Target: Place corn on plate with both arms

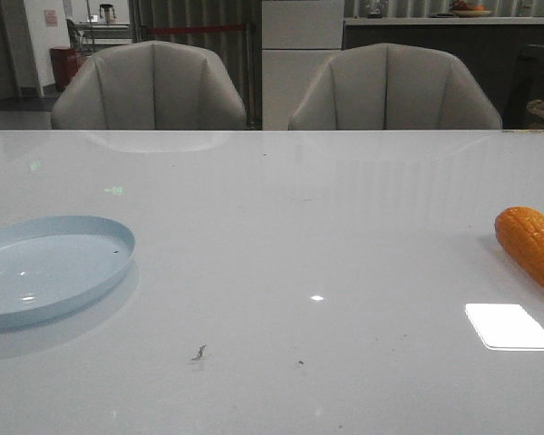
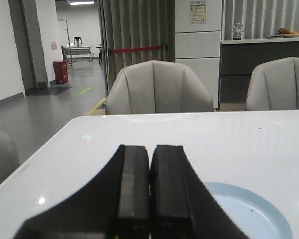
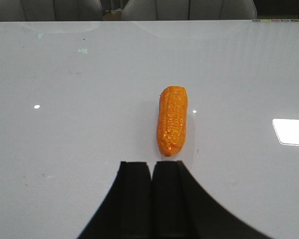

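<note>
The orange-yellow corn lies on the white table at the far right, cut off by the front view's edge. It also shows in the right wrist view, lying lengthwise just beyond my right gripper, which is shut and empty. The pale blue plate sits empty at the left of the table. In the left wrist view the plate lies beside my left gripper, which is shut and empty. Neither gripper shows in the front view.
Two grey chairs stand behind the table's far edge. A bright light reflection lies on the table in front of the corn. The table's left edge runs close to my left gripper.
</note>
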Motion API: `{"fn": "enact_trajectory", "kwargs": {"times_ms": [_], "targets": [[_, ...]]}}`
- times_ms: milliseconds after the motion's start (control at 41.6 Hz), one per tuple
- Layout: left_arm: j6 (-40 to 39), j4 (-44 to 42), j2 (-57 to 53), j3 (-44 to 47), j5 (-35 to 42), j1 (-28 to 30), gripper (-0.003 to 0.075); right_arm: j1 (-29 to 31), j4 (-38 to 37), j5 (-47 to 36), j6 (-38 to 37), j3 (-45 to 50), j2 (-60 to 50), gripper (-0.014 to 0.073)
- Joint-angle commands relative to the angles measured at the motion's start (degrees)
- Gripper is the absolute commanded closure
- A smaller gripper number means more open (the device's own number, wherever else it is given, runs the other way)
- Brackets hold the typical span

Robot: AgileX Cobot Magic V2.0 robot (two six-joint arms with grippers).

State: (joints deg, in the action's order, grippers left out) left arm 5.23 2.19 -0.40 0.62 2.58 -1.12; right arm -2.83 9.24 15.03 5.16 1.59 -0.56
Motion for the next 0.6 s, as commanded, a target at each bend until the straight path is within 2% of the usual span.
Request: {"fn": "enact_trajectory", "kwargs": {"times_ms": [0, 360, 576], "targets": [[-0.6, 0.53, -0.81, 1.92, 7.81, 0.04, 0.0627, 0.08, -0.41, -5.85, 0.11, -1.23, -1.44, 0.0571], [-0.6, 0.53, -0.81, -2.8, 9.33, 0.04, 0.0627, 0.08, -0.5, -11.94, 0.11, -1.23, -1.44, 0.0571], [-0.6, -0.06, -0.72, -8.47, 9.06, 0.04, 0.0627, 0.01, -0.41, -23.76, 0.11, -1.54, -1.44, 0.0568]]}}
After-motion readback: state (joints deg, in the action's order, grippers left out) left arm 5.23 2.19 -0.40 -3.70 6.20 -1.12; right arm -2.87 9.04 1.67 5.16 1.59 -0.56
